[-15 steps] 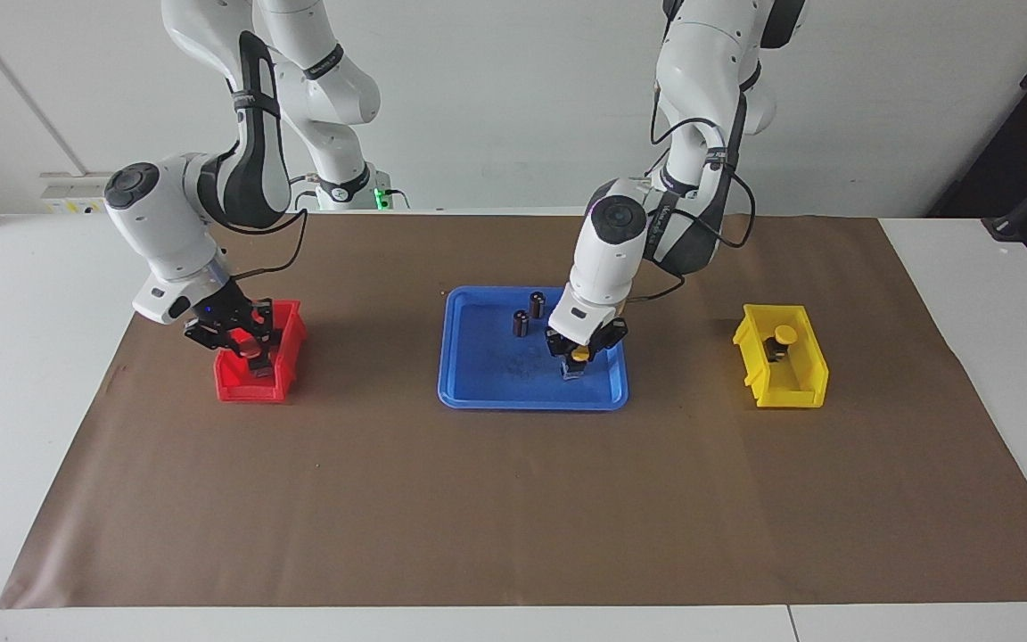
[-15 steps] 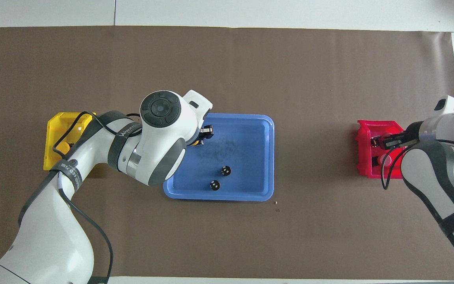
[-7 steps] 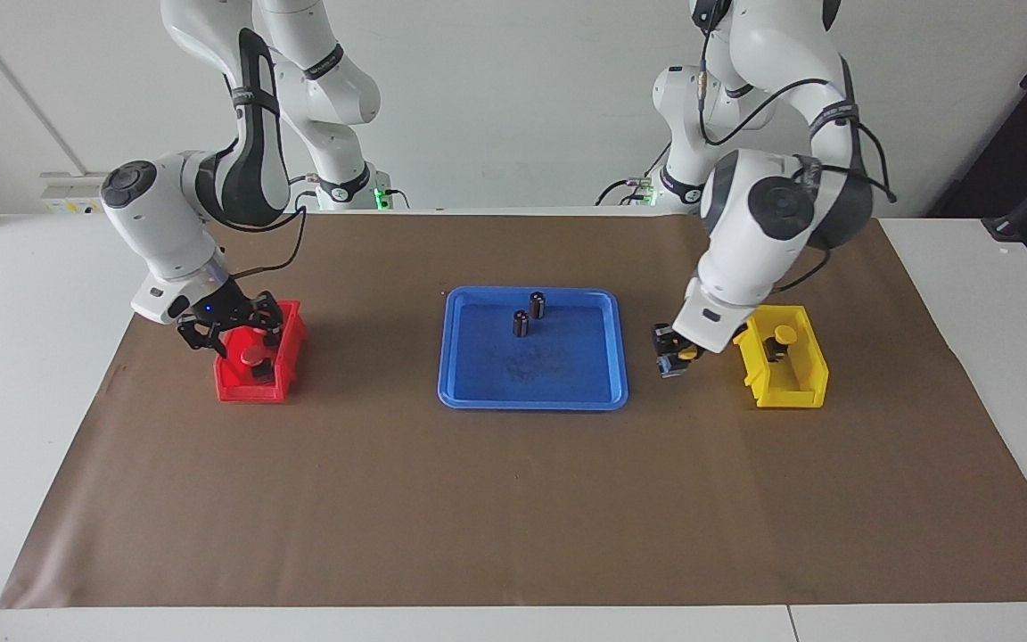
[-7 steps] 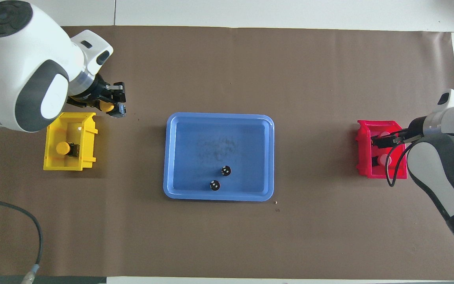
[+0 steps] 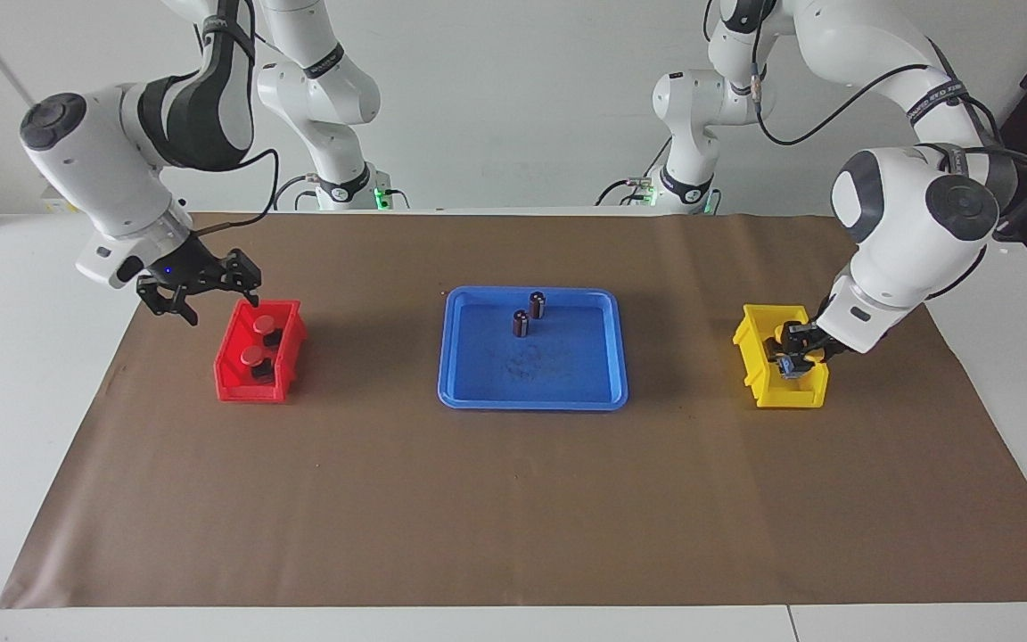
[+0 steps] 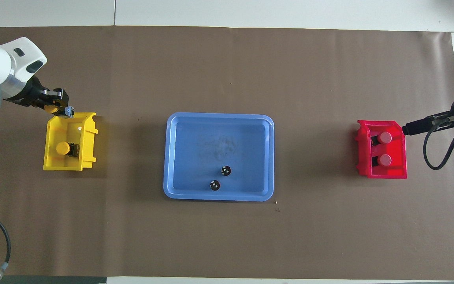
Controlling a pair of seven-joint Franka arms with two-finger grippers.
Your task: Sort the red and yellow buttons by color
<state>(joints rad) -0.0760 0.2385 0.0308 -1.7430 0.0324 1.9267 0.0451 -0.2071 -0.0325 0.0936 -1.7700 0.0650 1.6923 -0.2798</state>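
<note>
My left gripper (image 5: 792, 349) is clenched on a yellow button (image 6: 53, 109) and hangs over the yellow bin (image 5: 812, 390), above the end of it that lies farther from my bases. In the overhead view, taking the blue tray (image 6: 268, 157) as the dial centre, this bin sits at 9 o'clock, toward my left arm's end of the table. The held button's dark base points out past my fingertips. A second yellow button (image 6: 63, 148) rests inside the yellow bin, cap toward the bin's outer wall, near the bin's middle.

My right gripper (image 5: 197, 287) is released: the fingers stand spread and hold nothing. It is raised over the brown mat (image 5: 513, 499) just beside the red bin (image 5: 233, 385), off that bin's outer corner farthest from my bases. In the overhead view the red bin sits at 3 o'clock from the tray, toward my right arm's end of the table.

Both red buttons (image 6: 385, 137) lie inside the red bin, one nearer my bases and one farther, side by side and apart from each other.

Two dark cylinders (image 6: 225, 170) stand upright in the blue tray, in the part of it nearest my bases, close together but not touching. In the overhead view they are at about 6 o'clock from the tray's middle.
</note>
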